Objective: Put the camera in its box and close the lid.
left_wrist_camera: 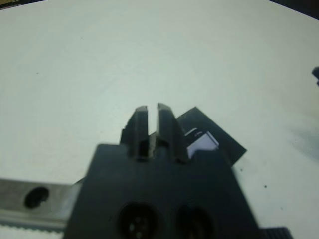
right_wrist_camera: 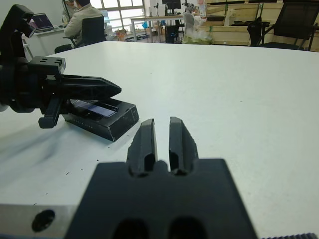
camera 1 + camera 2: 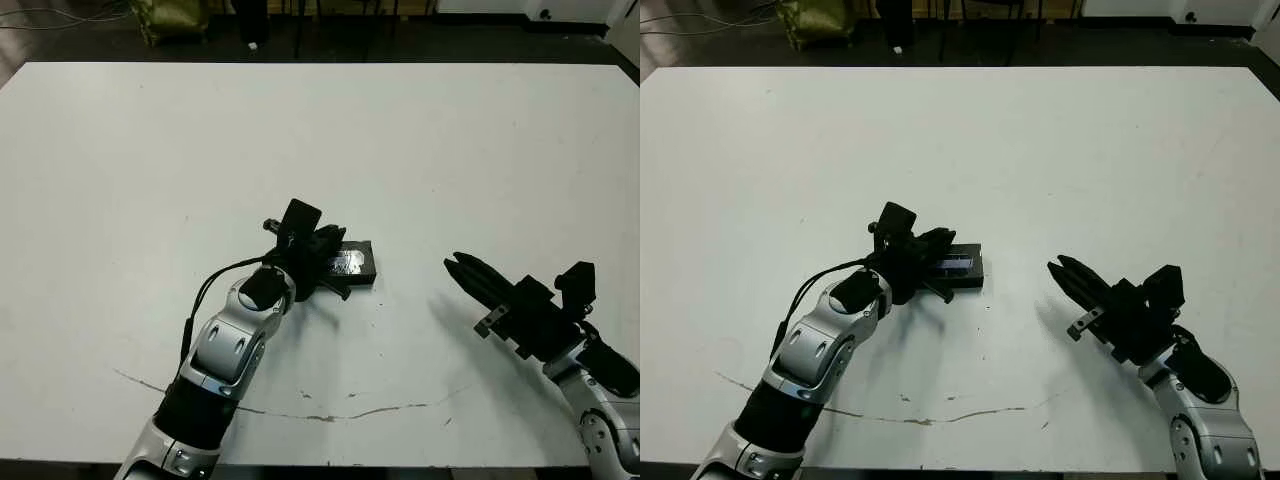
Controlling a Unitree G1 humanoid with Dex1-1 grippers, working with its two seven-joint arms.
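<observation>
The lid, black with a glossy strip, lies flat on top of the box near the table's middle, so the two look like one closed black block. The camera is hidden. My left gripper is shut and reaches over the left part of the lid; I cannot tell whether it touches. In the right wrist view the same left gripper hovers just above the glossy strip. My right gripper is shut, holds nothing, and stays over bare table to the right of the box, pointing toward it.
A thin dark crack line runs across the table's near part. Beyond the far edge stand chair legs and a green bag. A seated person shows far off in the right wrist view.
</observation>
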